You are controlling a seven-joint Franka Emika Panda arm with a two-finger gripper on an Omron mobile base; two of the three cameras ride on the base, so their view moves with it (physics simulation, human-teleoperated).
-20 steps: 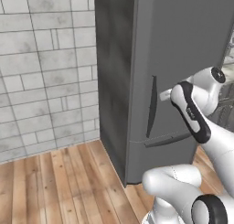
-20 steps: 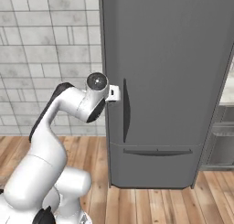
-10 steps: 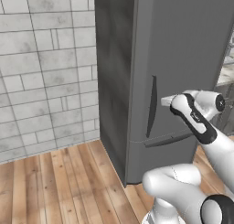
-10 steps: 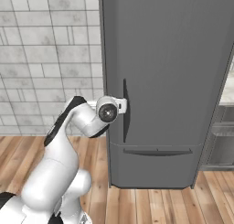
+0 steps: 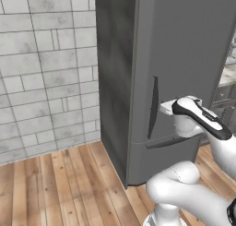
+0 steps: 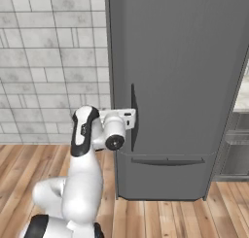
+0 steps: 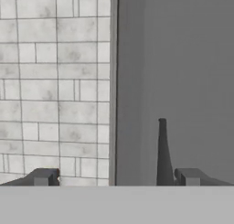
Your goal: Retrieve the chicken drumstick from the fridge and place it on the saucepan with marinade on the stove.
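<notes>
The tall dark grey fridge [image 5: 184, 45] [image 6: 180, 62] [image 7: 192, 58] stands with its doors closed. Its thin vertical door handle [image 5: 153, 107] [image 6: 133, 116] [image 7: 162, 150] runs down the left edge of the upper door. My gripper [image 5: 165, 108] [image 6: 130, 119] [image 7: 116, 176] is open and empty, right at the middle of this handle. In the hand view the handle rises between the fingertips [image 7: 189, 176], close to the right one. The chicken drumstick, the saucepan and the stove are out of view.
A grey tiled wall [image 5: 46, 73] [image 6: 53, 62] stands left of the fridge, over a wooden floor [image 5: 60, 183] [image 6: 160, 217]. Grey cabinets and a counter edge [image 5: 226, 86] [image 6: 240, 120] adjoin the fridge on the right. A drawer handle [image 6: 168, 161] crosses the lower fridge front.
My arm has folded downward and the hand has sunk a little along the fridge handle, closing in on it. The jaws have stayed open and the fridge door has stayed closed.
</notes>
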